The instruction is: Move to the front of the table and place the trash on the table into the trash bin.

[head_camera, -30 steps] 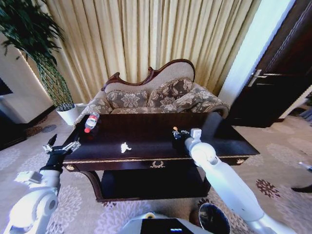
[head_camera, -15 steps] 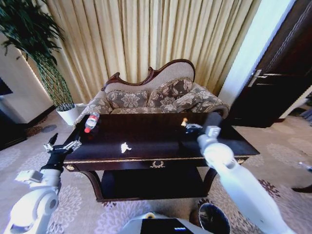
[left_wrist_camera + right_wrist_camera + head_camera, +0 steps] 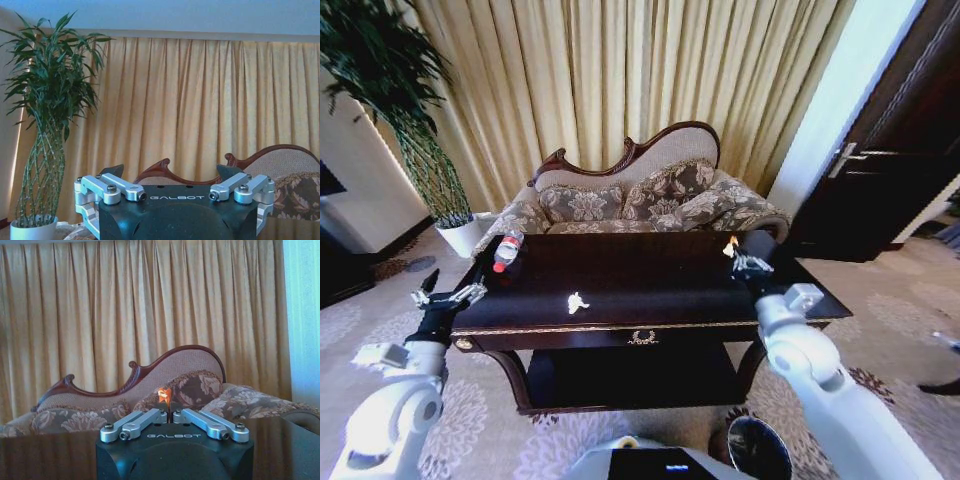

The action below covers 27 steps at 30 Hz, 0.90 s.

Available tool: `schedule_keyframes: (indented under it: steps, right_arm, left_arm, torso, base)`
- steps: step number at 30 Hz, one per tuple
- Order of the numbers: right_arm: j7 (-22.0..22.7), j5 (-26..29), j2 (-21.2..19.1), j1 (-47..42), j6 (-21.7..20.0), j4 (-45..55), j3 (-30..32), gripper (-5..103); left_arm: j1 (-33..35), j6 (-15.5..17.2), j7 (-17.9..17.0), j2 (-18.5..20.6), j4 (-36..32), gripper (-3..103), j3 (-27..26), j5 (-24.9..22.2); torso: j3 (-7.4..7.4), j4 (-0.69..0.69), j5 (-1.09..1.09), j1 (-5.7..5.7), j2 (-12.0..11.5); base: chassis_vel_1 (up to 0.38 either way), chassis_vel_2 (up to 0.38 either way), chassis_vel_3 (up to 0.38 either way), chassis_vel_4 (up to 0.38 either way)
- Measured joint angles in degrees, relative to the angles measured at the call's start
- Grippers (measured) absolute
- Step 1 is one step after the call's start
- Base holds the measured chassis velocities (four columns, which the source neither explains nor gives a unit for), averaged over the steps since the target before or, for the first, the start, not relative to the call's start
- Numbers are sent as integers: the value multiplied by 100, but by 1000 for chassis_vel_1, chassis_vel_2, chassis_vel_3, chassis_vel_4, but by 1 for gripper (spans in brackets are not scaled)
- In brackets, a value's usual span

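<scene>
I am standing before the worktop [image 3: 650,285], and my right gripper [image 3: 734,252] is hovering over its far right part, my fingers [image 3: 150,416] closed narrow on a small yellowish scrap [image 3: 164,394] that is sticking up between the tips. In the head view the scrap [image 3: 729,243] is showing just above the gripper, clear of the dark glossy surface. My left gripper [image 3: 448,297] is waiting off the worktop's left end, just beside the corner, its fingers [image 3: 119,186] spread wide and holding nothing.

Two bits of trash are lying on the worktop: a white paper bit [image 3: 577,301] near the front edge, left of centre, and a bottle [image 3: 506,250] with a red cap on its side at the far left corner, well apart from the paper. The bin [image 3: 758,447] is sitting on the carpet below my right arm, near the worktop's right front leg.

A sofa [image 3: 650,200] is standing close behind the worktop, with curtains [image 3: 620,80] hanging behind it, a potted plant [image 3: 410,110] to the left and a dark door [image 3: 890,170] to the right.
</scene>
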Motion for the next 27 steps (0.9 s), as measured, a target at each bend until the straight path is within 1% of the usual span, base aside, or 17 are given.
schedule_keyframes:
  steps: [4,12,19,21,27]
  right_arm:
    - [-9,-81,25,-80,-40,48,92,1]
    - [-2,-74,46,-101,-67,90,133,1]
    - [-3,-97,100,-181,-71,166,148,1]
    - [-9,-100,132,-291,-71,254,233,1]
    - [-23,-137,152,-362,-70,295,270,1]
  left_arm:
    - [-83,24,-1,15,7,100,2,-16]
    - [-123,54,-14,-27,-7,100,-17,-18]
    - [-62,38,-14,-57,-46,100,-45,-19]
    - [-33,18,-11,-90,-104,100,-48,-8]
    - [-11,13,-8,-125,-154,100,-47,6]
  torso:
    - [0,1,0,0,-1]
    - [1,2,0,1,-2]
    - [1,1,-1,1,-1]
    - [-1,0,0,-3,2]
    - [0,2,-1,-2,1]
  base:
    - [0,0,0,0]
    - [31,-32,-32,36]
    - [135,-149,-155,139]
    - [164,-174,-156,171]
    - [132,-117,-100,141]
